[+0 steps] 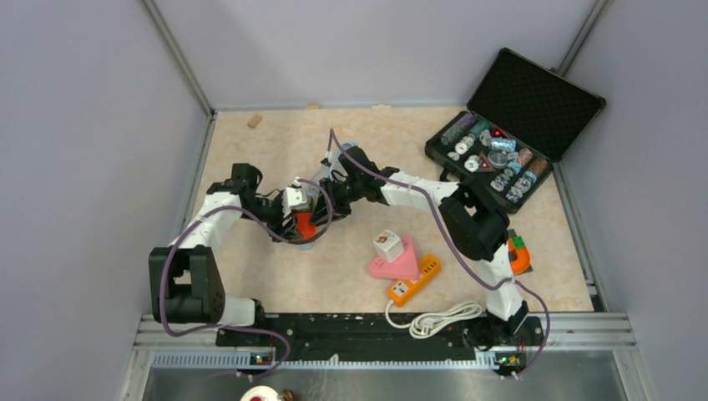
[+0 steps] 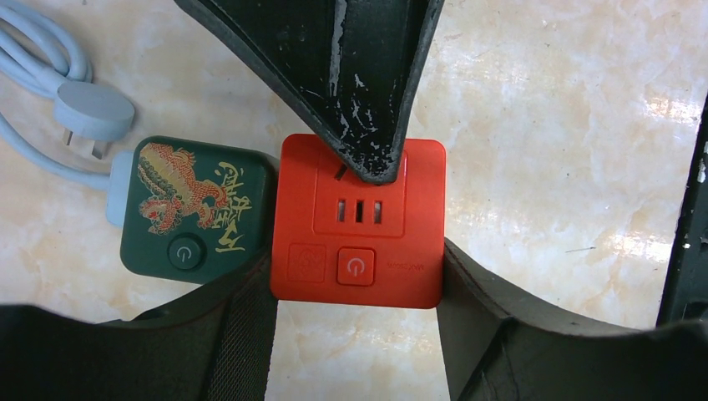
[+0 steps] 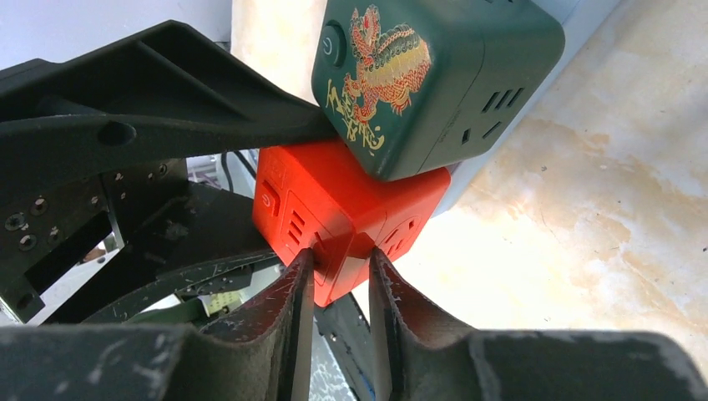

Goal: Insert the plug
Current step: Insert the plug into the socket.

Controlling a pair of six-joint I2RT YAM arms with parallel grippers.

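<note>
Within left claw [image 2: 357,280] — red socket [image 2: 359,238]

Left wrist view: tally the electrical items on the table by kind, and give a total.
Cube sockets: 2 (red plastic cube socket, dark green dragon-printed cube socket)
Plugs: 1 (pale blue round plug on its cable)
Total: 3

Case [image 1: 534,100]: black, lid open, at the table's [image 1: 275,276] far right; round tokens [image 1: 493,159] fill its tray.
Pink block [image 1: 402,264]: triangular, lying flat, near middle.
White cube [image 1: 386,244]: on the pink block's far-left corner.
Strip [image 1: 415,280]: orange, touching the pink block's near side.
Cord [image 1: 438,317]: white, bundled at the near edge.
Wood block [image 1: 254,120]: far left, by the wall.
Orange item [image 1: 518,253]: near right, partly hidden.
</note>
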